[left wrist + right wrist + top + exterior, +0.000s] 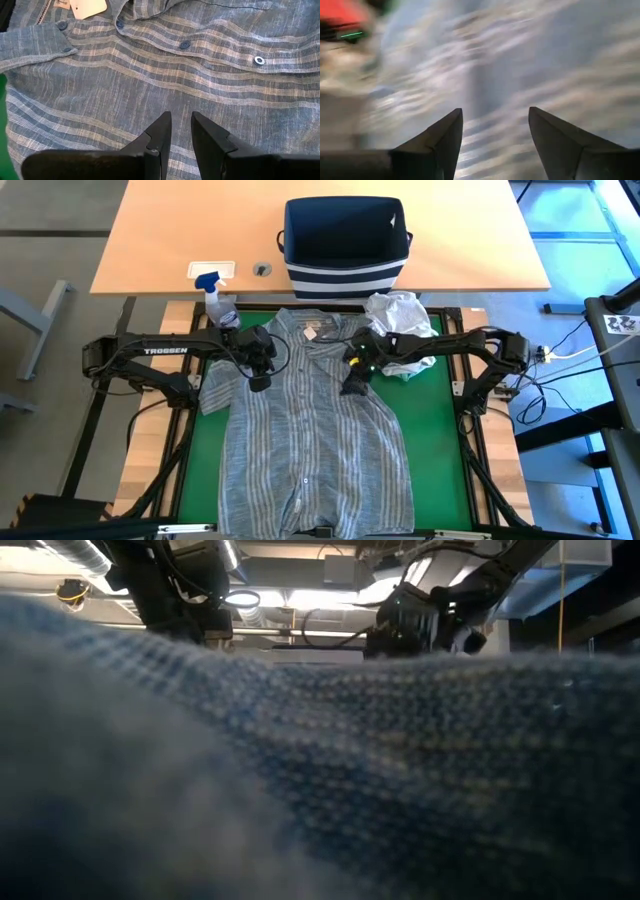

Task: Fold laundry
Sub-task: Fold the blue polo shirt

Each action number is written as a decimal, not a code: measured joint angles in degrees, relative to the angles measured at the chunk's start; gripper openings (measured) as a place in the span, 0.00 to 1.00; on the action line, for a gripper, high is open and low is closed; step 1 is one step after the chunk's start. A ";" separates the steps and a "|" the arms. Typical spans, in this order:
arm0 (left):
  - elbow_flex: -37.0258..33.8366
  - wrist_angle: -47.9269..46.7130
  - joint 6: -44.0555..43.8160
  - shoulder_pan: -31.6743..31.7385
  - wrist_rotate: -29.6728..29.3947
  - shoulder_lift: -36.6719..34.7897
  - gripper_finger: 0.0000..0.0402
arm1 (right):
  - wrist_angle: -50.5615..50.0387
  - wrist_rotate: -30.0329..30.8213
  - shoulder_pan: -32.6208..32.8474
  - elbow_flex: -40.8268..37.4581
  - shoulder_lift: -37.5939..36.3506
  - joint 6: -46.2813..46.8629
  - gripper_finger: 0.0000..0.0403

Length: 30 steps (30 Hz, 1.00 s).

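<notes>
A grey-blue striped button-up shirt (310, 450) lies spread flat, front up, on the green mat (440, 450), with its collar toward the far edge. My left gripper (262, 380) hangs over the shirt's left chest (200, 75), fingers a narrow gap apart with nothing between them (181, 116). My right gripper (352, 385) stands over the shirt's right chest, about half open and empty (495, 111). A crumpled white garment (400, 320) lies on the mat's far right corner. The shirt's cloth (300, 770) fills the lower two thirds of the low view.
A navy-and-white striped basket (345, 245) stands on the wooden table behind the mat. A spray bottle with a blue head (215, 295) stands at the mat's far left corner. Bare green mat shows on both sides of the shirt.
</notes>
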 joint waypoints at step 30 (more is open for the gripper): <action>0.00 0.39 -0.07 -0.01 0.00 0.00 0.17 | 0.26 7.72 -0.43 0.02 1.38 -5.85 0.56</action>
